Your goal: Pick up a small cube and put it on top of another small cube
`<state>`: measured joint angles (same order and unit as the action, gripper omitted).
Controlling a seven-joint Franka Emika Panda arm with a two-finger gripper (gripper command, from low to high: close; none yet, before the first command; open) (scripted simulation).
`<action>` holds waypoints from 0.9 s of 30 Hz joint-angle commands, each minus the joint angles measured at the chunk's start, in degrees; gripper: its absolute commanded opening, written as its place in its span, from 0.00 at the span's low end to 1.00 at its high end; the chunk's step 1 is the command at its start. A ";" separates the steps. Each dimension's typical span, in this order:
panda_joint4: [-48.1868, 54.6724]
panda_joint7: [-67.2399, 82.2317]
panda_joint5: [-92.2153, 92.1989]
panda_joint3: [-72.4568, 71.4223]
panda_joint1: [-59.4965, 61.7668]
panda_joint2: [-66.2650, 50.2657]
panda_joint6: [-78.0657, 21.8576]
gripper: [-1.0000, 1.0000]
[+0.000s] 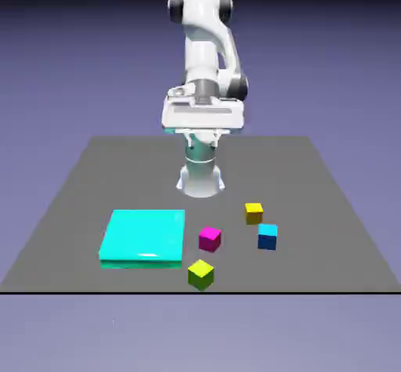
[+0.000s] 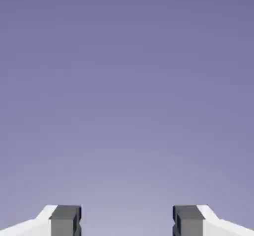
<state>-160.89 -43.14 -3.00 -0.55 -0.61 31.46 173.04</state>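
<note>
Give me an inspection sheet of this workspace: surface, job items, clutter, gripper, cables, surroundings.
Surface: dark grey table, flat, bare around the objects.
Job's things: golden-yellow cube and blue cube sit close together but apart, toward the exterior view's right; neither is stacked or held.
Clutter: flat cyan slab toward the exterior view's left; magenta cube just beside its right edge; lime cube nearest the table's front edge.
Grippers: gripper open, nothing between its fingers; the hand view shows only backdrop.
Cables: nothing seen.
Surroundings: plain blue-violet backdrop; nothing else seen.
</note>
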 commanded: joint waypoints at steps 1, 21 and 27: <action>0.09 -0.57 -2.50 -0.46 0.06 -0.99 -0.80 0.50; 1.90 -11.87 -52.33 -9.56 1.28 -20.86 -16.81 0.50; 2.45 -15.26 -67.28 -12.29 1.65 -26.82 -21.62 0.50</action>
<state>-158.44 -58.40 -70.28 -12.84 1.00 4.64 151.43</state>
